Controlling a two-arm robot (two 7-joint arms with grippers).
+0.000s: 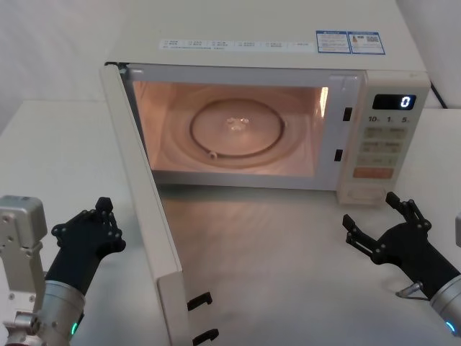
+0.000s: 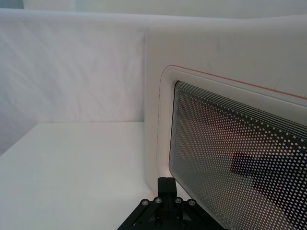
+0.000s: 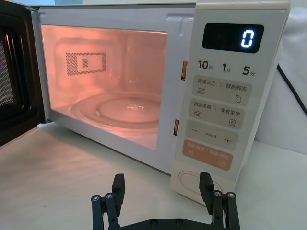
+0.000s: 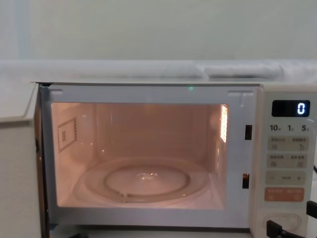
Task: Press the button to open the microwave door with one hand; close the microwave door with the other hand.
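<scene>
**Microwave open on the counter, a pincer at each side**

The microwave [image 1: 266, 108] stands on the counter [image 1: 274, 245] at the far side, facing the robot; its door [image 1: 144, 209] swings out from the left edge toward the robot, standing nearly square to the front; the glass turntable [image 1: 236, 131] lies in the cavity; the control panel [image 1: 385, 137] runs down the right of the front, the display [image 1: 394, 101] at its top and the button [image 3: 192, 181] at its foot; the left pincer [image 1: 97, 220] sits left of the door, on its outer face side; the right pincer [image 1: 382, 220] is before the panel, just short of the button.
</scene>
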